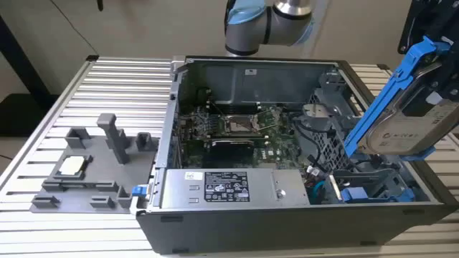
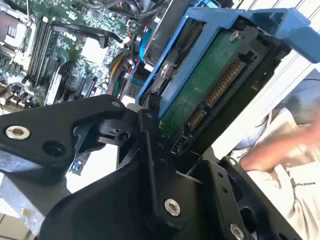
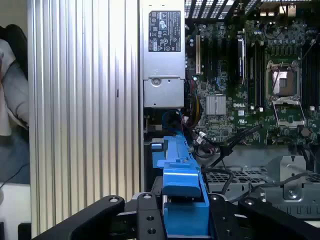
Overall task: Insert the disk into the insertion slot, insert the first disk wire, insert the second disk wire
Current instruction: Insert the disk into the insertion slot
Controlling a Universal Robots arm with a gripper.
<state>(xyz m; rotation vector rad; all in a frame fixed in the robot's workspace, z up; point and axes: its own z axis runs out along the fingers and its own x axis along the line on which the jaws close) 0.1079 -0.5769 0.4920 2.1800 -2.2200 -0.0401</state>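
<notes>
One pincer (image 3: 184,215) clamped on disk (image 1: 412,115), tilted abv insertion slot (image 1: 369,180) in case (image 1: 287,228)

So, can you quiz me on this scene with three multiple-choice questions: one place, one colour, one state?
1. Where is the disk? A) flat on the floor B) held tilted above the open computer case C) on a shelf
2. Its carrier frame is: A) red B) yellow C) blue
3. The gripper is: A) shut on the disk B) open, empty C) holding a cable

1 B: it hangs tilted over the case, at the exterior view's right.
2 C: the plastic is bright blue.
3 A: its fingers flank and press the frame in the first wrist view.
</notes>
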